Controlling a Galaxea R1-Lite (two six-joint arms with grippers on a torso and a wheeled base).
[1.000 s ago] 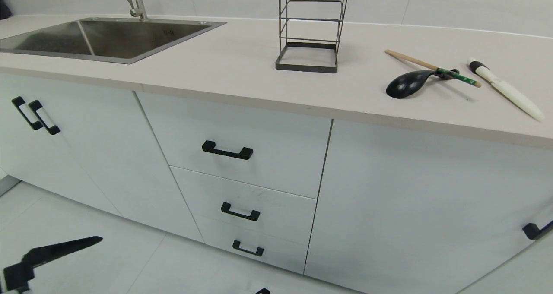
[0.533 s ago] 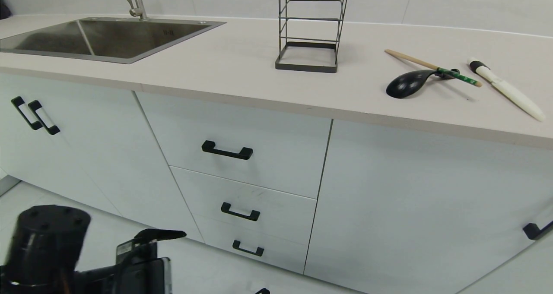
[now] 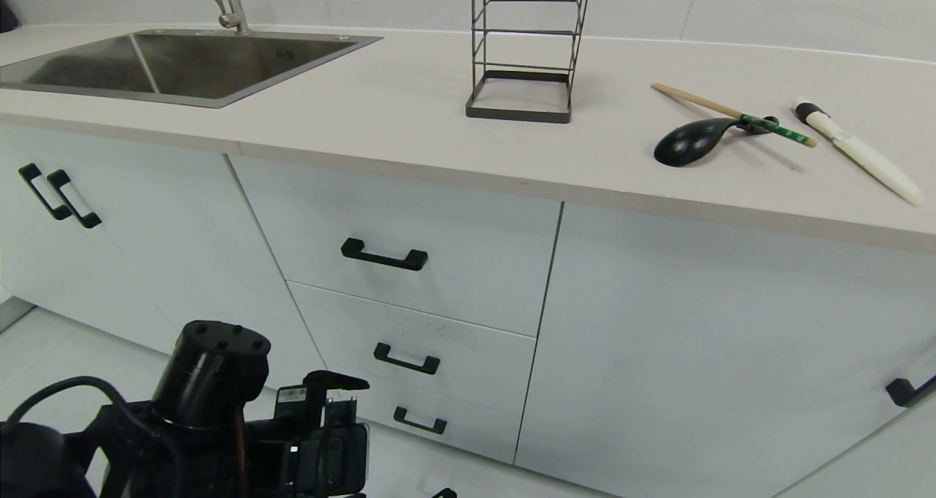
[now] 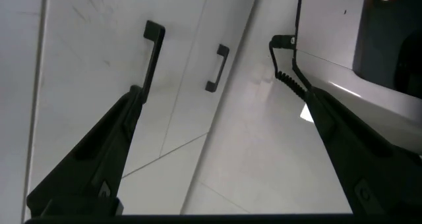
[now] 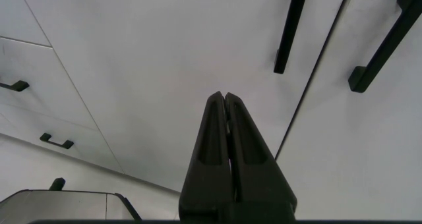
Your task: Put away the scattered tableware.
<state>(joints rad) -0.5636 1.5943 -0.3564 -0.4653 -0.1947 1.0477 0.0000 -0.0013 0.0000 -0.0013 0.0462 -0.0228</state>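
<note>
On the counter's right part lie a black spoon (image 3: 691,143), a wooden chopstick (image 3: 731,110) with a green end resting across the spoon's handle, and a white-handled utensil (image 3: 855,151). My left arm (image 3: 212,410) is low in front of the drawer stack, beside the bottom drawer handle (image 3: 419,421). My left gripper (image 4: 223,95) is open with nothing between its fingers, and two black drawer handles (image 4: 153,53) lie beyond it. My right gripper (image 5: 225,100) is shut and empty, facing white cabinet doors with black handles (image 5: 290,33).
A black wire rack (image 3: 523,52) stands at the back of the counter's middle. A steel sink (image 3: 175,63) with a tap is at the far left. The three drawers, top handle (image 3: 385,255) and middle handle (image 3: 406,360), are closed. Tiled floor lies below.
My left arm has come up into the head view from the lower left and moved right, closer to the lower drawers. The tableware on the counter has not moved.
</note>
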